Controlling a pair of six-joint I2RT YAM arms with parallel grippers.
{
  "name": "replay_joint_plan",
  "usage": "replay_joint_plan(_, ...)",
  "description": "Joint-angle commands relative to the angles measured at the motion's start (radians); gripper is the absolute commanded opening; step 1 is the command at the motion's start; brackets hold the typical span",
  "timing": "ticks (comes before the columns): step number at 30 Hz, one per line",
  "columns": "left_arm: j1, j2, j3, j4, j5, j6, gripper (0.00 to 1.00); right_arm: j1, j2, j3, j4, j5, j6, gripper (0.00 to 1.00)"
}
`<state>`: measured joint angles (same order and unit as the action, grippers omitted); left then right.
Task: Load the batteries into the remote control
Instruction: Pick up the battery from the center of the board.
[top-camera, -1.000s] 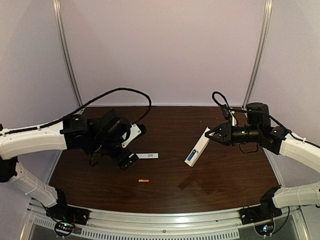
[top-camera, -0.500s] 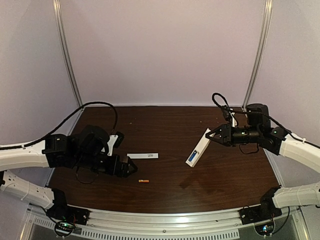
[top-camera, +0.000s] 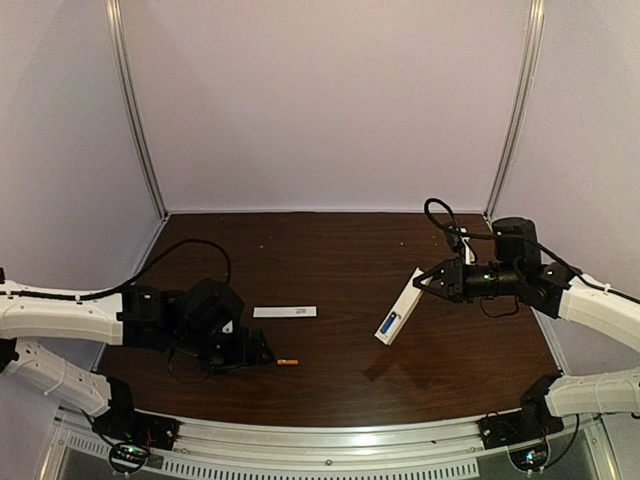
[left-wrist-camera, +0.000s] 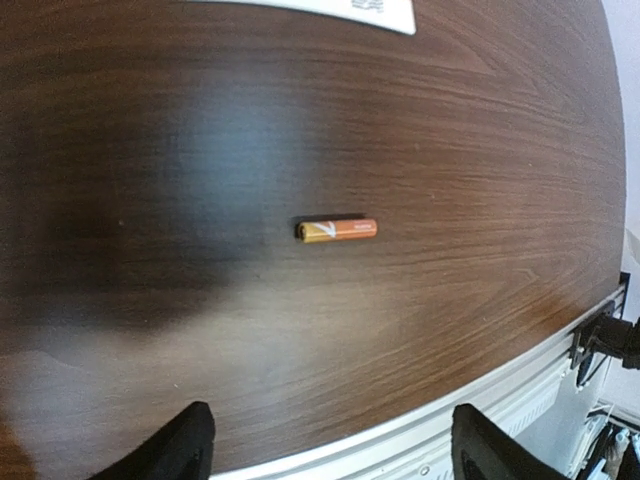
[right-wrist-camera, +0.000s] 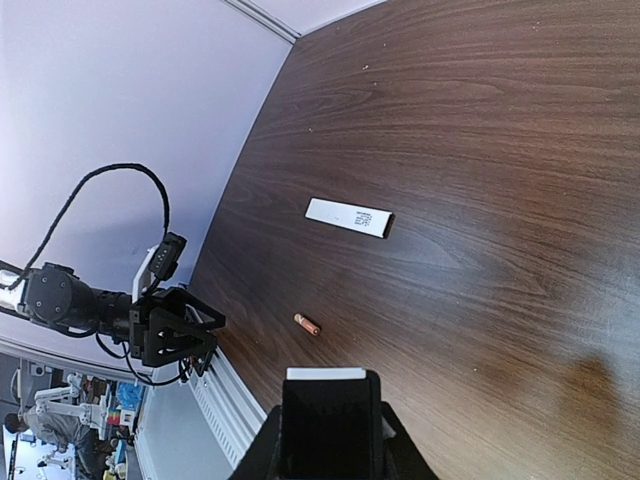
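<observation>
Left gripper (top-camera: 262, 352), fingers (left-wrist-camera: 185, 445) spread wide and holding nothing, hangs low over the table just left of the orange battery (top-camera: 288, 362), which lies on its side close to the near edge, left of the middle. In the left wrist view the battery (left-wrist-camera: 337, 230) sits centred ahead of the open jaws, its length running from one finger toward the other.

It is likely light, rigid and smooth. It will probably roll or squirt away if nudged. The safer hold looks like a pinch across the middle of the barrel, which may call for a turn of the wrist, since closing as aligned would press on the rounded ends.

Beyond it, toward the middle of the table, lies the thin white cover strip (top-camera: 285, 312), well apart from the battery.

Toward the right edge, the right gripper (top-camera: 425, 280) is clamped on the upper end of the remote control (top-camera: 398, 308). It is held tilted and, judging by its shadow, clear of the dark wood table (top-camera: 330, 250). A blue battery (top-camera: 387, 323) appears seated in the lower end. The stiff plastic body should tolerate a firm grip.
</observation>
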<state>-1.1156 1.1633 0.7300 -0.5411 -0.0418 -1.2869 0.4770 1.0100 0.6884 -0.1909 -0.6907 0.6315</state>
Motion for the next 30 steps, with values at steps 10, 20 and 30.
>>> replay_joint_plan(10, -0.021, 0.26, 0.026, 0.294, 0.042, -0.051, 0.7, -0.006, -0.006, -0.008, 0.003, 0.019, -0.019, 0.0)
replay_joint_plan(20, -0.02, 0.373, 0.038, 0.351, 0.066, -0.107, 0.61, -0.006, 0.012, -0.013, 0.011, 0.019, -0.027, 0.0)
replay_joint_plan(30, -0.018, 0.438, 0.047, 0.372, 0.059, -0.148, 0.56, -0.006, 0.008, -0.008, 0.001, 0.033, -0.041, 0.0)
